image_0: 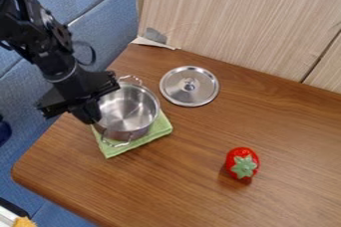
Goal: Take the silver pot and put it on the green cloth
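At the left part of the table [190, 191], here's my claw [92, 115], down against the left side of the silver pot [131, 112]; whether it's spread, pressed together or pinching the wall, I cannot tell. The pot's upright and uncovered, bare metal inside, one looped handle toward the back and the other toward the front. Under it, look, there's the green cloth [158, 130], poking out at the front and right, with a front corner angling out past the pot. How much of the base is on the cloth, I cannot tell; the pot hides that part.

Now the neighbours! Just beside the pot, back and to the right, lies the round metal lid [178, 85], flat with its knob up, so that's the close obstacle on that side. Behind it rises the pale wooden panel [233, 24], running along the back edge of the table. Over at the back left corner, a flat whitish piece [153, 43] sits against the panel, a small grey piece [154, 35] right by it. Out front and to the right, well apart from the pot, it's the red tomato [234, 157] with its green leafy top turned forward! And on my left, beyond the table's edge, blue padding [100, 9] stretches behind my arm.
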Motion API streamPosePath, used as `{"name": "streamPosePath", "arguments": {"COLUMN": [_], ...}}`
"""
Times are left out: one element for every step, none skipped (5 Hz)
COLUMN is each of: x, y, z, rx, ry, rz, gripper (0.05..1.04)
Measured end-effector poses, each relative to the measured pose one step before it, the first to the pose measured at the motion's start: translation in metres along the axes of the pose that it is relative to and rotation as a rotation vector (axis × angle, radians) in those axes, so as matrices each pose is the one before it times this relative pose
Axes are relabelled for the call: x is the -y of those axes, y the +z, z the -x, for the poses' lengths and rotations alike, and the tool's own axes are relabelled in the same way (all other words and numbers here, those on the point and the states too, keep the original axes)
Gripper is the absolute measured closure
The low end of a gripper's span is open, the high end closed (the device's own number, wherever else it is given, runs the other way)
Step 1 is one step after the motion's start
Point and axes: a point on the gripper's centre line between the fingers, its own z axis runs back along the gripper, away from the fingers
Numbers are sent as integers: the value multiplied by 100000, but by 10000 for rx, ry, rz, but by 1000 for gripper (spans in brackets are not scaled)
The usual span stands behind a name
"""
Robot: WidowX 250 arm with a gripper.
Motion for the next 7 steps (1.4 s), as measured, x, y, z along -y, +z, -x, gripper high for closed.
{"name": "streamPosePath", "arguments": {"x": [-249, -113, 98, -155, 81, 1678, 2146], "y": [-587, -370, 1, 1, 81, 2222, 2598], "z": [-314, -112, 81, 130, 291, -425, -729], "rx": [-53, -114, -51, -82, -69, 555, 543], "ry": [149, 291, 46, 0, -213, -680, -776], "rz": [-251, -162, 62, -98, -182, 160, 514], "gripper": [1008, 859, 595, 281, 78, 75, 83]}}
